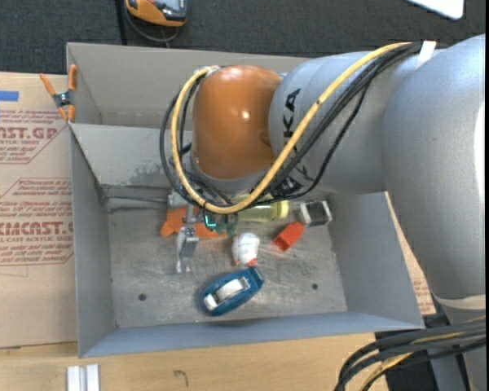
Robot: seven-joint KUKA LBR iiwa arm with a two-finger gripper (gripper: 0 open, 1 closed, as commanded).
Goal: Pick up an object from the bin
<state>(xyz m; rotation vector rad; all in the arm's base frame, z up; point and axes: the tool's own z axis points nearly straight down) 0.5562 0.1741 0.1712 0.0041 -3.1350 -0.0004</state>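
Observation:
My gripper (183, 255) comes down from under the arm's wrist onto the bin floor, left of the middle. Right beside it, at its upper left, lies a small orange piece (174, 223), with a teal piece (209, 223) just to the right. A white rounded thing (244, 247) with a red spot lies a little to the gripper's right. Toward the bin's front sits a blue and white oval thing (231, 291), apart from the gripper.
A red-orange block (289, 235), a clear yellowish bottle (269, 212) and a black and white piece (314, 212) lie right of the middle, partly under the arm. The arm and its orange cover hide the back of the bin.

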